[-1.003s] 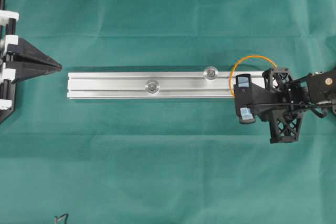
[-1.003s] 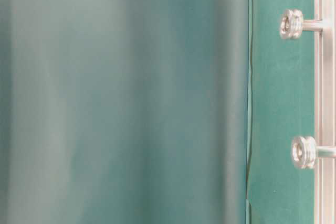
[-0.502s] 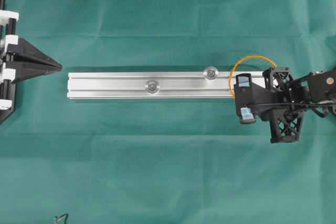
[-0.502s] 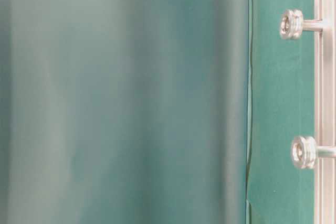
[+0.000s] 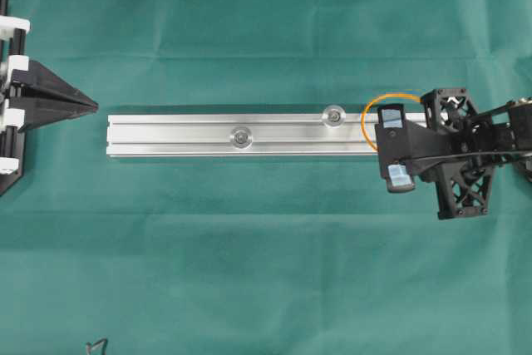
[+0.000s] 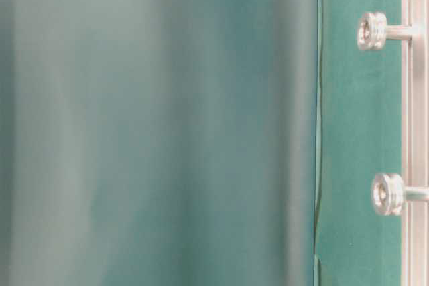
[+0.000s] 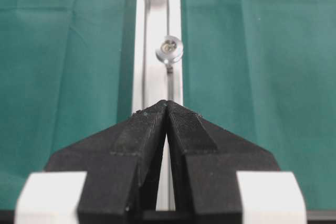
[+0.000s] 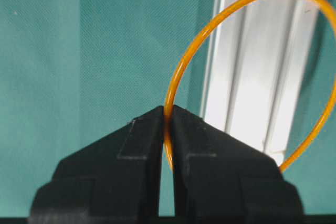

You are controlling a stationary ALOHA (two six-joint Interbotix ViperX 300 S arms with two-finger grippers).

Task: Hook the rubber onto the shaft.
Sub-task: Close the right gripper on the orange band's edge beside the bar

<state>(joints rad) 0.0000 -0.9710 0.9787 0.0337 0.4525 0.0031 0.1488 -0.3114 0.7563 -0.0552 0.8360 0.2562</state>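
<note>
The rubber (image 5: 366,125) is a thin orange loop at the right end of the silver rail (image 5: 183,135). My right gripper (image 5: 376,145) is shut on its near side. In the right wrist view the gripper (image 8: 167,109) pinches the rubber (image 8: 185,61), and the loop hangs out over the rail (image 8: 262,77). Two shafts (image 5: 334,115) (image 5: 242,135) stand up from the rail, left of the loop and apart from it. In the table-level view they show as flanged pins (image 6: 373,30) (image 6: 389,193). My left gripper (image 5: 93,106) is shut and empty off the rail's left end (image 7: 167,103).
Green cloth (image 5: 249,255) covers the table around the rail. A small dark wire piece (image 5: 98,345) lies at the bottom left edge. The left arm's black and white frame (image 5: 12,97) stands at the left border.
My right gripper has lifted and shifted slightly right with the rubber still pinched. The loop looks flatter from overhead. The left arm has not moved.
</note>
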